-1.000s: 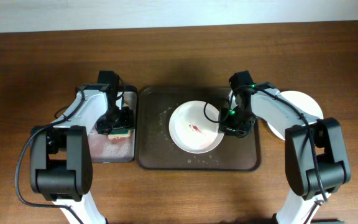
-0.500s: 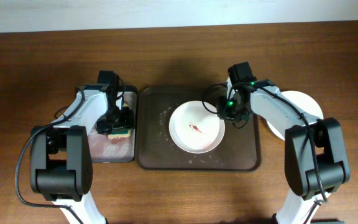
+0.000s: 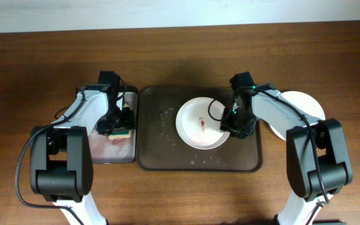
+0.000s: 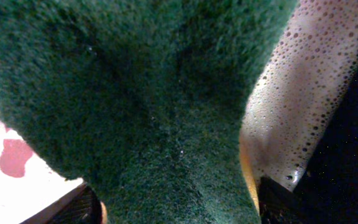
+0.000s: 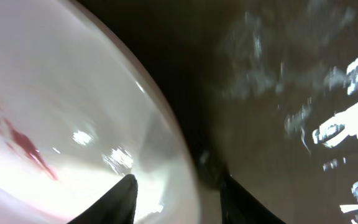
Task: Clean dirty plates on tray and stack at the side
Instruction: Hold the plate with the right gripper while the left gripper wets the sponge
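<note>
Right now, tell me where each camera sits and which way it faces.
Overhead: above the table, facing straight down at the tray; left gripper, right gripper and their arms show.
Left wrist: on that arm's wrist, facing down at the green sponge; own fingers unclear.
Right wrist: on its wrist, facing down at the plate rim; both fingers show.
Shared: overhead and right wrist both show the plate's red smear and the tray.

**Brown wooden table, soft even light**

A warm brown wooden tabletop (image 3: 180, 56), its grain running from left edge to right edge, fills nearly the whole overhead view. Beyond the far edge lies a pale off-white strip (image 3: 105, 12), wider toward the far left corner; whether it is wall or floor cannot be told. The light is soft and even.
</note>
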